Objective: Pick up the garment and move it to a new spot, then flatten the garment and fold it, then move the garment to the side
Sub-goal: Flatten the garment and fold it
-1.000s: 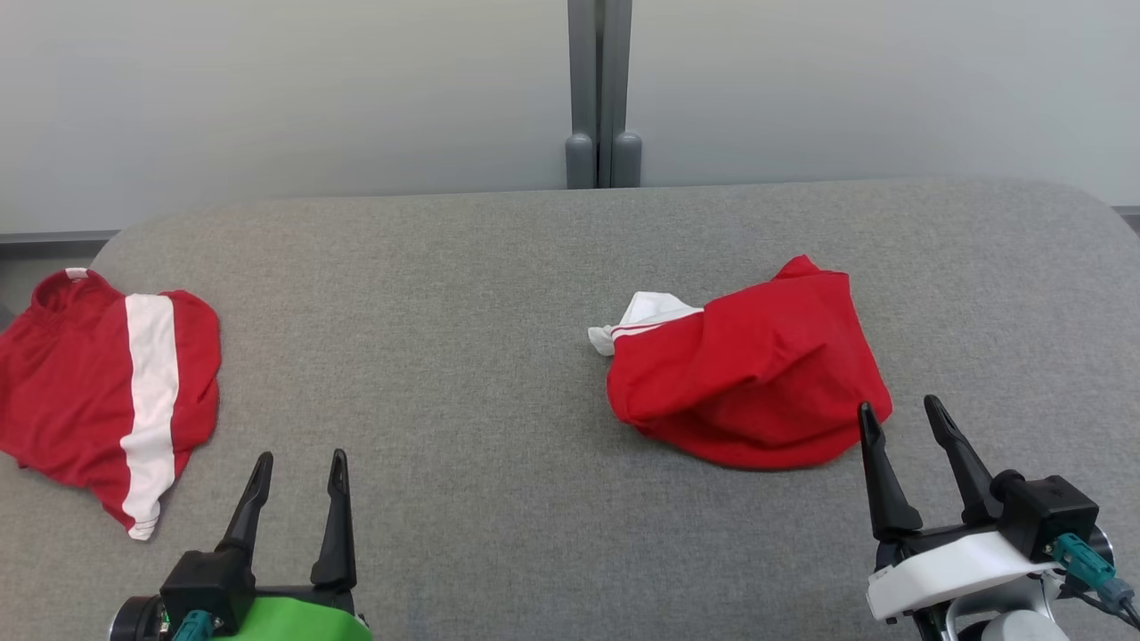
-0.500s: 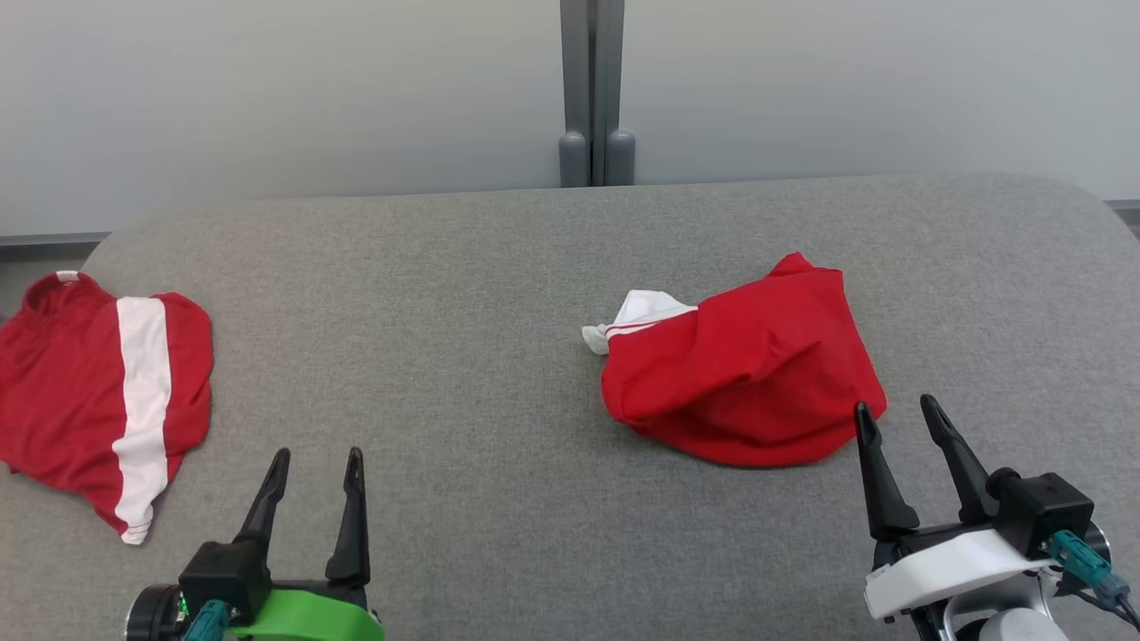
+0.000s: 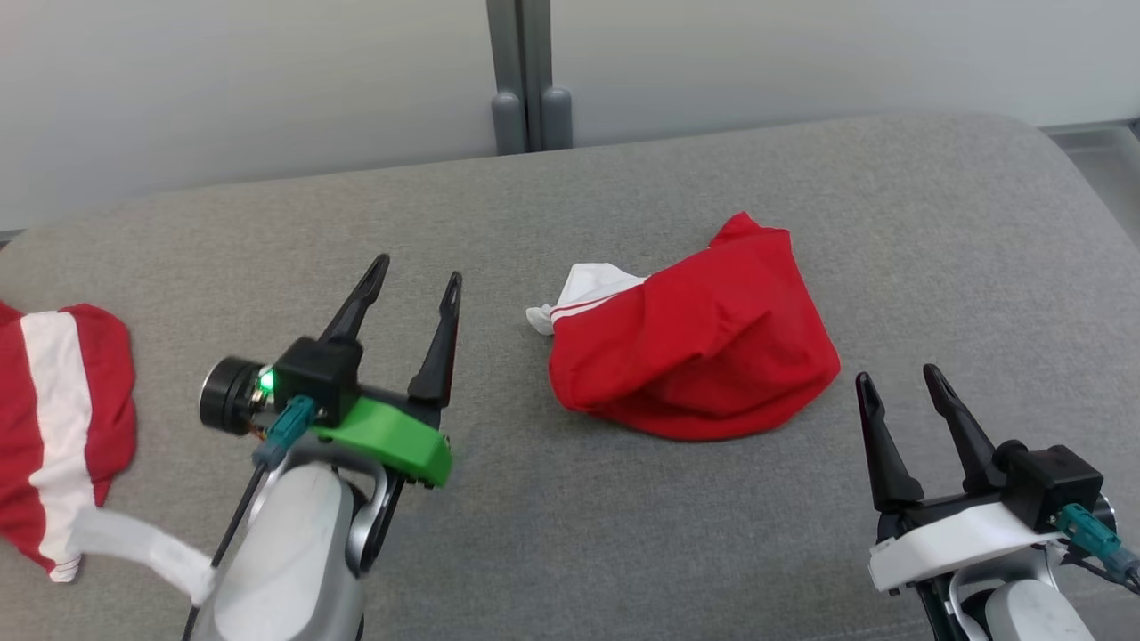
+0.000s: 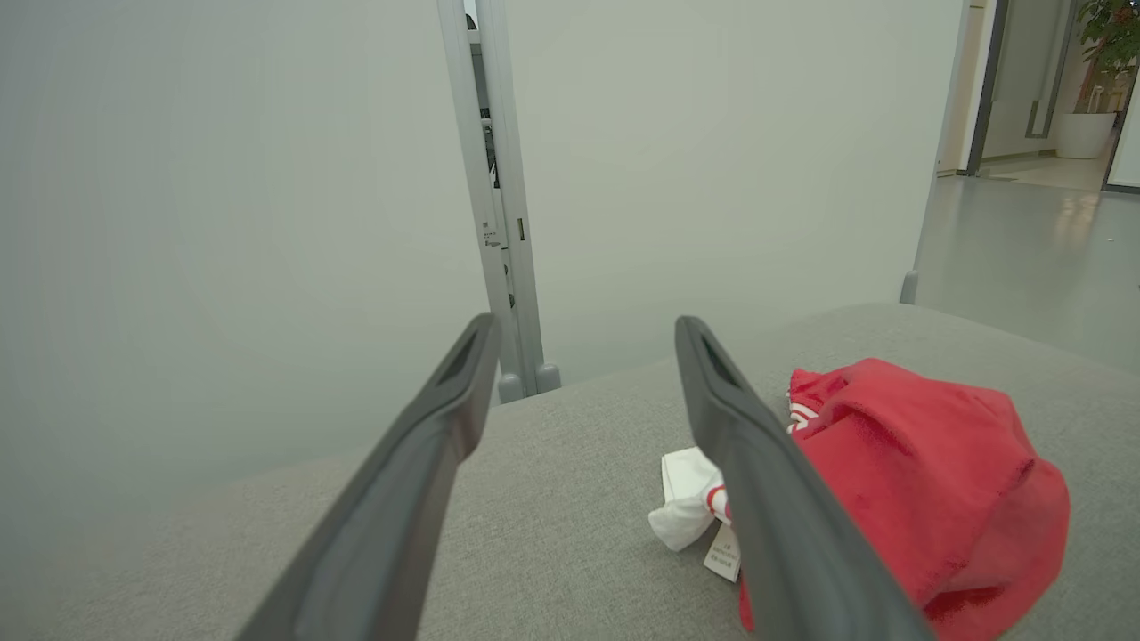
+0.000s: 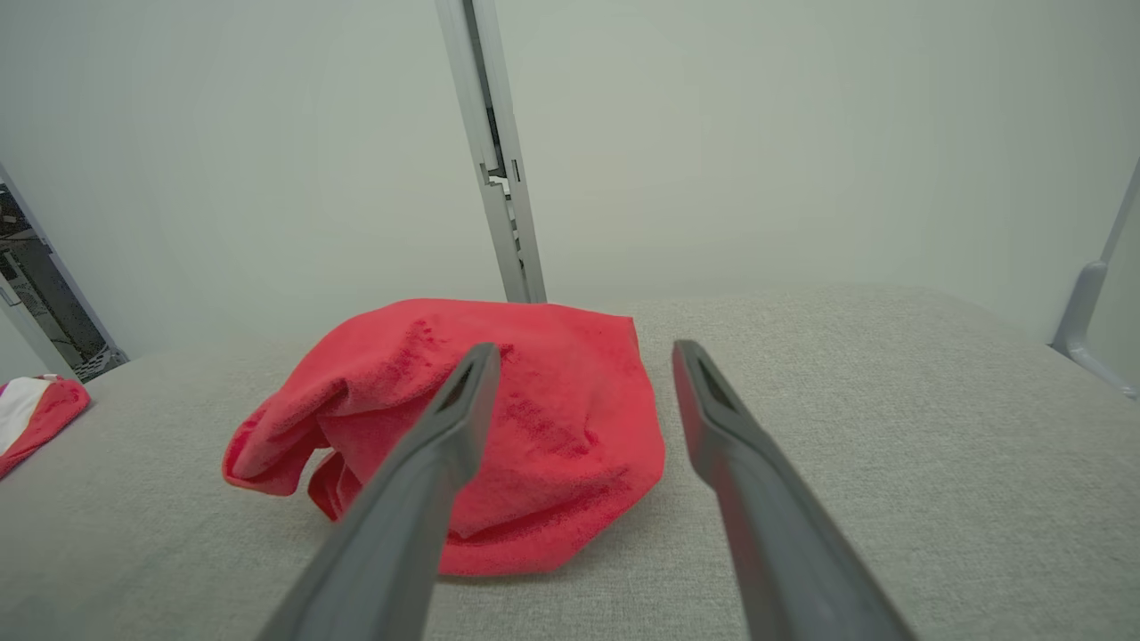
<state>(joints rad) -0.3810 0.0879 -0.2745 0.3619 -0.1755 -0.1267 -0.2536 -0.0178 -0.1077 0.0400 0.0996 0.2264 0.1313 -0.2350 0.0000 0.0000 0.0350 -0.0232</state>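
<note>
Grey table (image 3: 623,223) bears a crumpled red garment (image 3: 704,347); left claw (image 3: 419,267) and right claw (image 3: 896,374) gape, empty.

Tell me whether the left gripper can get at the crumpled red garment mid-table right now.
Probably yes. The left gripper is open over the table, with the crumpled red garment just ahead to its right. Only bare table surface lies between them, and the garment's white end is nearest.

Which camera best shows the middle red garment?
The head view: the middle red garment lies whole and unblocked. The left wrist view has a claw finger across it; the right wrist view misses its white end.
</note>
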